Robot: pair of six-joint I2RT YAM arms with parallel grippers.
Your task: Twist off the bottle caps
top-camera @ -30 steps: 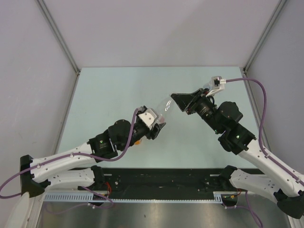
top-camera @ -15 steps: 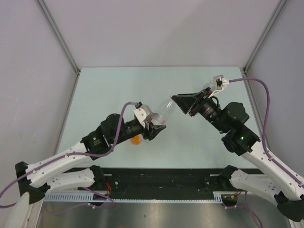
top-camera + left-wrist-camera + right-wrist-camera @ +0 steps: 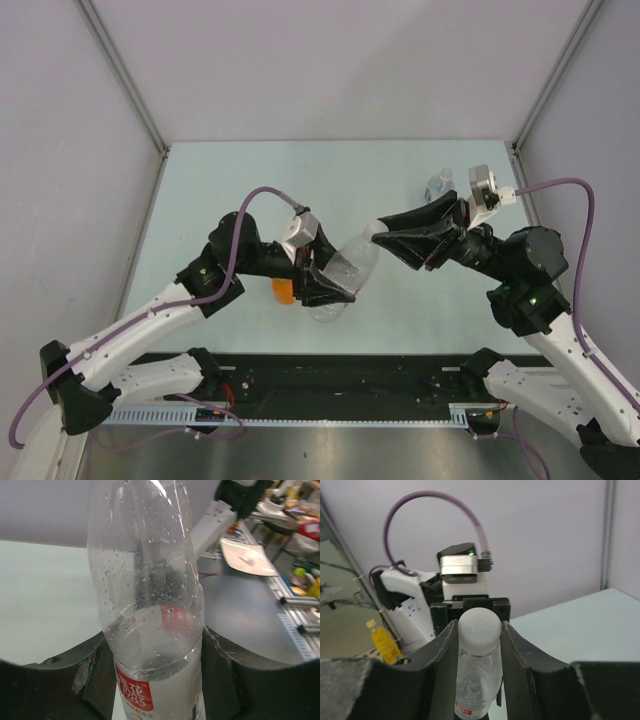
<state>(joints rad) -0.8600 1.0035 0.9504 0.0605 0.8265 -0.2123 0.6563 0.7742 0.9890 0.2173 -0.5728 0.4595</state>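
The clear bottle with a red-white label (image 3: 350, 265) is held tilted above the table between both arms. My left gripper (image 3: 325, 285) is shut on its body, the fingers (image 3: 220, 675) pressing both sides of the bottle (image 3: 150, 605) at the label. My right gripper (image 3: 385, 240) is shut on its white cap (image 3: 479, 625), which sits on the neck of the bottle (image 3: 477, 680) between the jaws. In the top view the cap is mostly in view at the fingertips. The short orange bottle (image 3: 283, 290) stands on the table, half hidden behind my left gripper.
Another clear bottle (image 3: 438, 185) stands at the back right of the pale green table (image 3: 220, 190), just behind my right arm. Grey walls close in the left, back and right sides.
Both grippers have carried the bottle toward the near side and higher, and it now tilts more steeply. The left wrist has turned, uncovering more of the orange bottle.
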